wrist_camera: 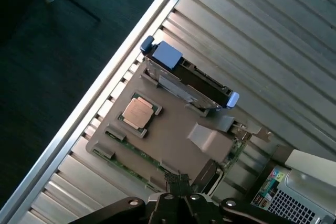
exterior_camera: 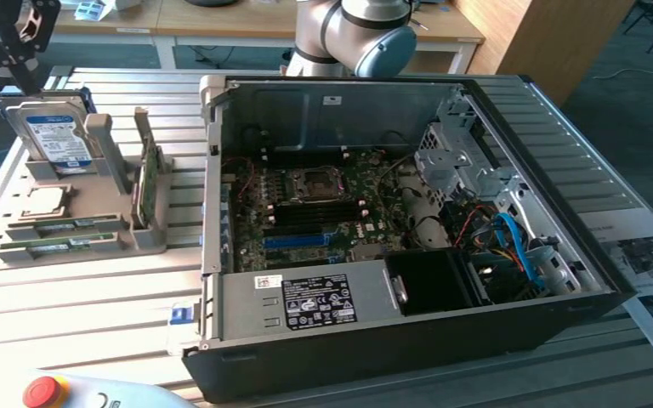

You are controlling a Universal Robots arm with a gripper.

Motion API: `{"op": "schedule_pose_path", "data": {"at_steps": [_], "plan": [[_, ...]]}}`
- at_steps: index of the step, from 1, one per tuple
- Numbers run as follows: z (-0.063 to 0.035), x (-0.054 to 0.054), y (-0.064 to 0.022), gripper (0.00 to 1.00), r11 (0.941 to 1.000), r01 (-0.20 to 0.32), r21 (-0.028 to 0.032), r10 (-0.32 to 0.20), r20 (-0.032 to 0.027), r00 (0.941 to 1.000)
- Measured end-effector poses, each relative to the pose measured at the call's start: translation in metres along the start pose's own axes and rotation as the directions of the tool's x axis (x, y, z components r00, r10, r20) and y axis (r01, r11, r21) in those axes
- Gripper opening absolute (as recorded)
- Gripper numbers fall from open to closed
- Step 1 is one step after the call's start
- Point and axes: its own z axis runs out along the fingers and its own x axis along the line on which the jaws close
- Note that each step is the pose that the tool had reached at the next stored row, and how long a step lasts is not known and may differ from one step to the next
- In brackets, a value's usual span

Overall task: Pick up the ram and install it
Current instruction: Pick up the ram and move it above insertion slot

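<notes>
Two ram sticks, thin green boards with white labels, lie in the front slots of a grey holder [exterior_camera: 145, 238]: one ram [exterior_camera: 75, 225] behind, the other ram [exterior_camera: 60, 247] in front. From the wrist, a ram [wrist_camera: 137, 157] shows as a green strip along the holder's edge. My black gripper [exterior_camera: 13, 78] hangs high over the back of the holder, above the hard drive, well clear of the sticks. Its fingertips [wrist_camera: 177, 186] meet, shut on nothing. The motherboard's memory slots [exterior_camera: 303, 217] lie open inside the case.
On the holder also stand a silver hard drive with a blue label [exterior_camera: 57, 136], a tall green expansion card [exterior_camera: 145, 178] and a CPU [exterior_camera: 43, 202]. The open black computer case [exterior_camera: 417, 340] fills the middle of the slatted table. A red stop button [exterior_camera: 41, 391] sits at the front.
</notes>
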Motion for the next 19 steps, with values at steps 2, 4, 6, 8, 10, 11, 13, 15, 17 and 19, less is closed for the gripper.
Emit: {"op": "schedule_pose_path", "data": {"at_steps": [2, 4, 6, 8, 10, 11, 13, 15, 17, 19], "plan": [[0.0, 0.0, 0.0, 0.11, 0.9995, 0.033, -0.0004, -0.033, 0.0005, 0.9995], [0.0, 0.0, 0.0, 0.11, 0.9979, 0.065, -0.0007, -0.065, 0.0011, 0.9979], [0.0, 0.0, 0.0, 0.11, 0.9951, 0.099, -0.0011, -0.099, 0.0016, 0.9951], [0.0, 0.0, 0.0, 0.11, 0.9913, 0.132, -0.0016, -0.132, 0.0021, 0.9913], [0.0, 0.0, 0.0, 0.11, 0.9865, 0.164, -0.002, -0.164, 0.0025, 0.9865], [0.0, 0.0, 0.0, 0.11, 0.9834, 0.181, -0.0023, -0.181, 0.0026, 0.9834], [0.0, 0.0, 0.0, 0.11, 0.9769, 0.213, -0.0029, -0.213, 0.0029, 0.9769], [-0.0001, 0.0001, 0.0, 0.11, 0.9693, 0.246, -0.0041, -0.246, 0.0026, 0.9693], [0.0, 0.0001, 0.0, 0.11, 0.9605, 0.278, -0.0053, -0.278, 0.0025, 0.9605], [0.0, 0.0001, 0.0, 0.11, 0.95, 0.312, -0.0067, -0.312, 0.0021, 0.95]]}}
